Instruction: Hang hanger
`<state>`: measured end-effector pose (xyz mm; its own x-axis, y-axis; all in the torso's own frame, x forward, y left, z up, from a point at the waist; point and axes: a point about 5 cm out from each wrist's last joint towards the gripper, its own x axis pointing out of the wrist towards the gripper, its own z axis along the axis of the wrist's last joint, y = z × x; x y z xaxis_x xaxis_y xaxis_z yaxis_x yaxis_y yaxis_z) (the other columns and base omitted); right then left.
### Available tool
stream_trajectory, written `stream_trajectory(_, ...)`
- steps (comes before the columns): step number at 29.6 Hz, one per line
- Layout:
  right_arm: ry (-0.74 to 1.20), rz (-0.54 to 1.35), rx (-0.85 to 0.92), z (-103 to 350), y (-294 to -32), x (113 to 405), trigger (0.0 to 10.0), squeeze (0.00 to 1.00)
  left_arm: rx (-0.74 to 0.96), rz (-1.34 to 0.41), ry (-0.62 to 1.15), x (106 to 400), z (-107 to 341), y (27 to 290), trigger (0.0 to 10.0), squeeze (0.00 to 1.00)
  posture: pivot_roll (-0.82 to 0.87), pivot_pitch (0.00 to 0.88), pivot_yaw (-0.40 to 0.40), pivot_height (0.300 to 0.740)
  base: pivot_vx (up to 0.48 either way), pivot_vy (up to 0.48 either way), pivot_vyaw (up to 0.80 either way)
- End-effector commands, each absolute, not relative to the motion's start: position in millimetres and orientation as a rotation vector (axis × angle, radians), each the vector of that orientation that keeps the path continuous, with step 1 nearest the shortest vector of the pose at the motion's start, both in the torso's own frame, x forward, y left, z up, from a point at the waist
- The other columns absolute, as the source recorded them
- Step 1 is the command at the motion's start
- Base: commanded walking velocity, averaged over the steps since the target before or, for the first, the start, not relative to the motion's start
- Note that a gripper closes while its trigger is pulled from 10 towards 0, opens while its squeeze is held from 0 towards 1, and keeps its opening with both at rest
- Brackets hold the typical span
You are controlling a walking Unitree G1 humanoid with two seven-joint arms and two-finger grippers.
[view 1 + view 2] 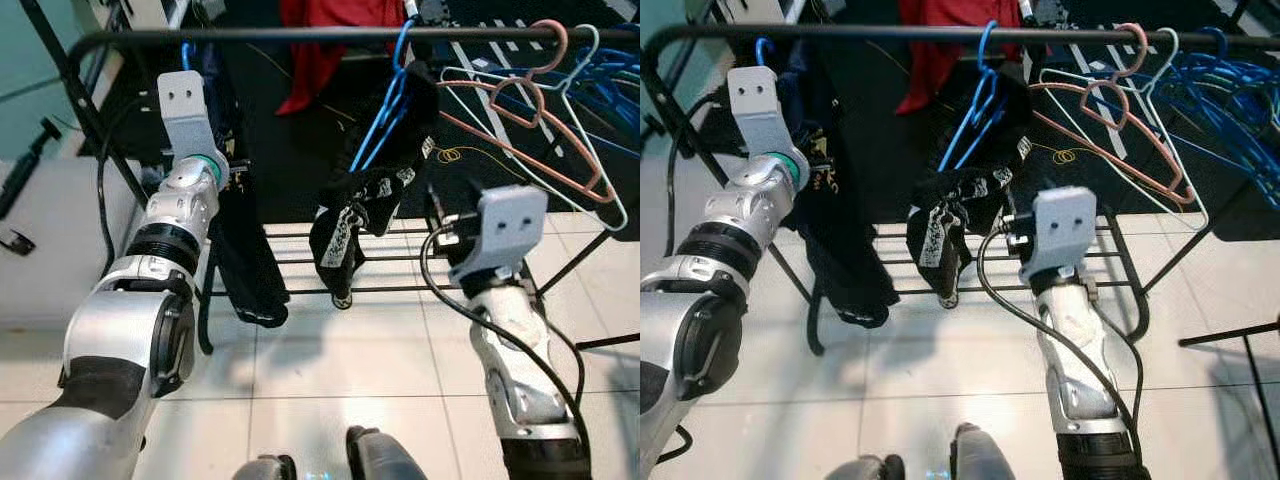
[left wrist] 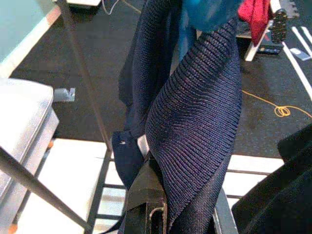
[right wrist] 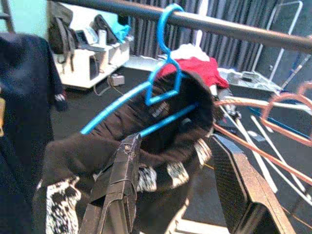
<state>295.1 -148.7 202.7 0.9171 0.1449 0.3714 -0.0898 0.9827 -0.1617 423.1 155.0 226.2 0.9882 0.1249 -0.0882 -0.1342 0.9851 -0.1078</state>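
Far left I see a pale grey cabinet or bench (image 1: 45,240) beside teal wall, white tiled floor (image 1: 330,360) under me, dark carpet further back beyond the rack.

A black clothes rail (image 1: 300,34) runs across the top of both eye views, with a slatted lower shelf (image 1: 300,262) between its legs.

Left gripper (image 2: 183,217): arm raised at the rail's left end, up against a dark navy knit garment (image 2: 195,126) that hangs from a hanger whose blue hook (image 1: 762,48) sits over the rail. In the left wrist view the ribbed knit drapes right over the fingers (image 2: 146,195); one black finger shows on one side and a pale edge on the other, the cloth lying between them. I cannot tell whether the jaws are clamped on it or just parted around it.

Centre: the blue hanger (image 3: 163,73) is hooked on the rail, carrying a bunched black garment with white print (image 1: 350,225).

Right gripper (image 3: 175,190): held below and just in front of that garment. Jaws released, spread wide, nothing pinched; the black cloth sits at the gap between the fingers.

Right of that, a pink hanger (image 1: 545,120) and a white hanger (image 1: 575,100) hang bare, then a cluster of blue hangers (image 1: 615,85) at the rail's right end. Red cloth (image 1: 320,45) behind the rail.
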Motion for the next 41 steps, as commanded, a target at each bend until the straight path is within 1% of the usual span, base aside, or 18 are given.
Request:
stream_trajectory(1,-0.392,0.149,-0.141,205.0,-145.4,294.5,10.0,0.00,-0.123,0.121,0.014,425.3,241.3,151.4,10.0,0.00,-0.19,0.149,0.058,0.740,0.000,0.000,0.00)
stream_trajectory(6,-0.408,0.170,-0.147,210.6,-142.1,296.1,10.0,0.00,-0.129,0.109,-0.011,426.0,246.6,146.8,10.0,0.00,-0.19,0.158,0.059,0.740,0.000,0.000,0.00)
stream_trajectory(7,-0.418,0.182,-0.150,213.4,-138.1,296.6,10.0,0.00,-0.145,0.094,-0.063,426.8,257.3,144.1,10.0,0.00,-0.19,0.158,0.071,0.740,0.000,0.000,0.00)
stream_trajectory(9,-0.418,0.182,-0.150,213.4,-138.1,296.6,10.0,0.00,-0.145,0.094,-0.063,426.8,257.3,144.1,10.0,0.00,-0.19,0.158,0.071,0.740,0.000,0.000,0.00)
stream_trajectory(10,-0.424,0.188,-0.152,214.3,-135.3,296.7,10.0,0.00,-0.140,0.089,-0.121,427.1,269.1,144.3,10.0,0.00,-0.20,0.159,0.079,0.740,0.000,0.000,0.00)
stream_trajectory(13,-0.424,0.188,-0.152,214.3,-135.3,296.7,10.0,0.00,-0.140,0.089,-0.121,427.1,269.1,144.3,10.0,0.00,-0.20,0.159,0.079,0.740,0.000,0.000,0.00)
stream_trajectory(14,-0.421,0.183,-0.150,212.5,-134.8,295.6,10.0,0.00,-0.103,0.089,-0.203,426.4,284.5,146.6,10.0,0.00,-0.19,0.158,0.091,0.740,0.000,0.000,0.00)
stream_trajectory(15,-0.421,0.183,-0.150,212.5,-134.8,295.6,10.0,0.00,-0.103,0.089,-0.203,426.4,284.5,146.6,10.0,0.00,-0.19,0.158,0.091,0.740,0.000,0.000,0.00)
stream_trajectory(16,-0.417,0.176,-0.145,210.6,-134.5,295.0,10.0,0.00,-0.050,0.079,-0.253,426.0,295.2,143.6,10.0,0.00,-0.18,0.161,0.099,0.740,0.000,0.000,0.00)
stream_trajectory(21,-0.414,0.172,-0.140,210.0,-134.6,294.6,10.0,0.00,0.001,0.075,-0.260,426.4,299.9,137.0,10.0,0.00,-0.18,0.166,0.103,0.740,0.000,0.000,0.00)
stream_trajectory(23,-0.415,0.167,-0.132,211.7,-134.8,294.0,10.0,0.00,0.058,0.053,-0.207,428.1,297.8,118.4,10.0,0.00,-0.19,0.174,0.122,0.740,0.000,0.000,0.00)
stream_trajectory(25,-0.415,0.167,-0.132,211.7,-134.8,294.0,10.0,0.00,0.058,0.053,-0.207,428.1,297.8,118.4,10.0,0.00,-0.19,0.174,0.122,0.740,0.000,0.000,0.00)
stream_trajectory(26,-0.415,0.161,-0.128,212.7,-135.7,293.1,10.0,0.00,0.067,0.043,-0.169,428.5,294.6,109.1,10.0,0.00,-0.19,0.177,0.128,0.740,0.000,0.000,0.00)
stream_trajectory(27,-0.415,0.161,-0.128,212.7,-135.7,293.1,10.0,0.00,0.067,0.043,-0.169,428.5,294.6,109.1,10.0,0.00,-0.19,0.177,0.128,0.740,0.000,0.000,0.00)
stream_trajectory(28,-0.414,0.151,-0.123,212.9,-136.9,291.9,10.0,0.00,0.053,0.037,-0.140,428.6,292.7,102.1,10.0,0.00,-0.20,0.181,0.139,0.740,0.000,0.000,0.00)
stream_trajectory(34,-0.412,0.142,-0.119,212.6,-138.0,290.2,10.0,0.00,0.035,0.037,-0.116,428.6,291.5,97.9,10.0,0.00,-0.20,0.182,0.145,0.740,0.000,0.000,0.00)
stream_trajectory(38,-0.411,0.123,-0.106,211.9,-139.3,287.3,10.0,0.00,-0.037,0.057,-0.044,429.0,287.3,95.5,10.0,0.00,-0.20,0.181,0.158,0.740,0.000,0.000,0.00)
stream_trajectory(41,-0.410,0.119,-0.100,211.8,-139.0,287.4,10.0,0.00,-0.068,0.098,0.015,429.5,280.8,101.4,10.0,0.00,-0.21,0.177,0.160,0.740,0.000,0.000,0.00)
